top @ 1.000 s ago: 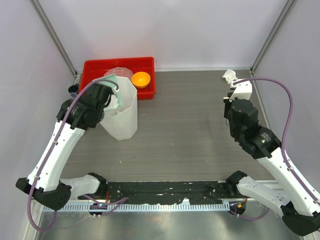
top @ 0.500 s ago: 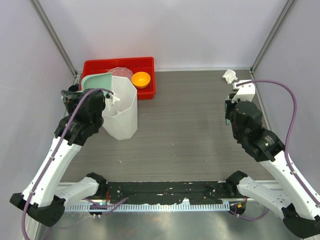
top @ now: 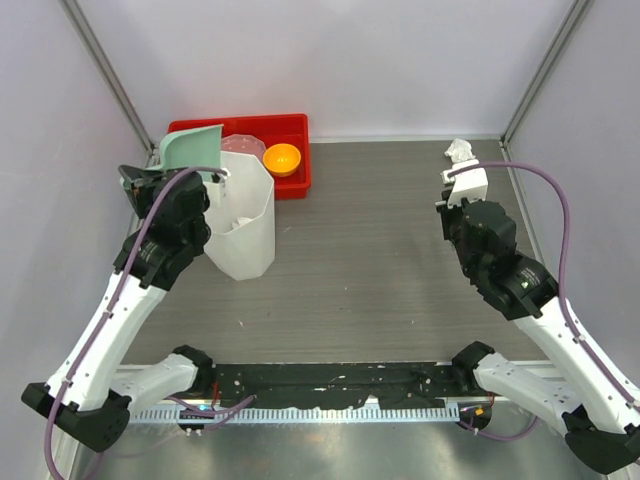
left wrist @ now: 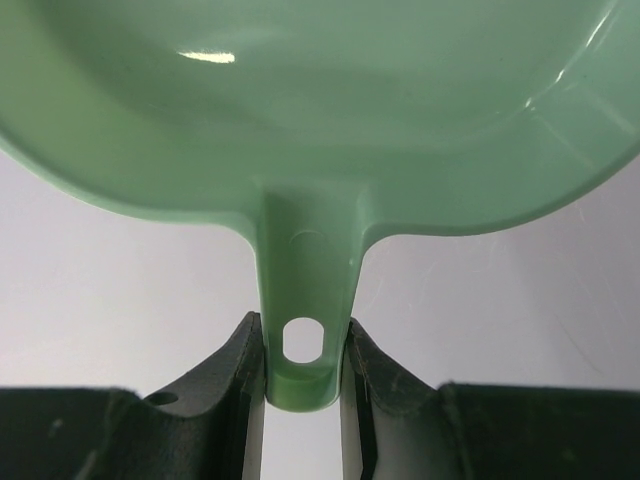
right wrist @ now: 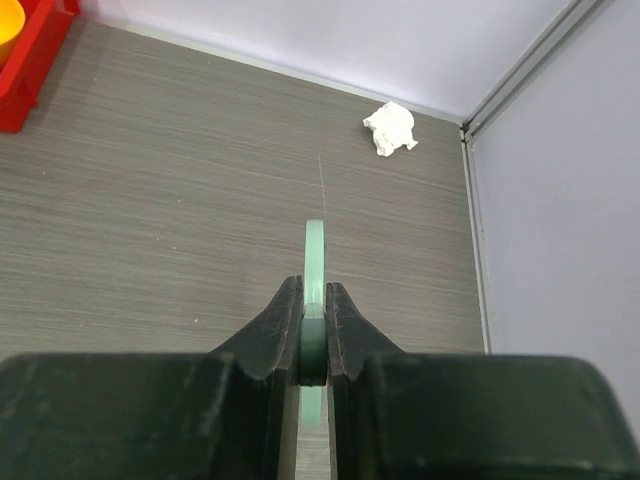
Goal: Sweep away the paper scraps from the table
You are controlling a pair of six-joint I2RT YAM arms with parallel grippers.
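One crumpled white paper scrap lies on the dark wood-grain table in the far right corner; it also shows in the right wrist view. My left gripper is shut on the handle of a pale green dustpan, held raised beside the rim of the white faceted bin. In the left wrist view the fingers clamp the dustpan handle. My right gripper is shut on a thin green sweeping tool, seen edge-on, above the table a little short of the scrap. It is hidden in the top view.
A red tray with an orange bowl stands at the far left behind the bin. Metal rails and pale walls close in the table. A black strip runs along the near edge between the arm bases.
My left gripper has swung the dustpan from tipped over the bin's mouth to upright, up and to the far left. My right gripper has shifted slightly left and farther.
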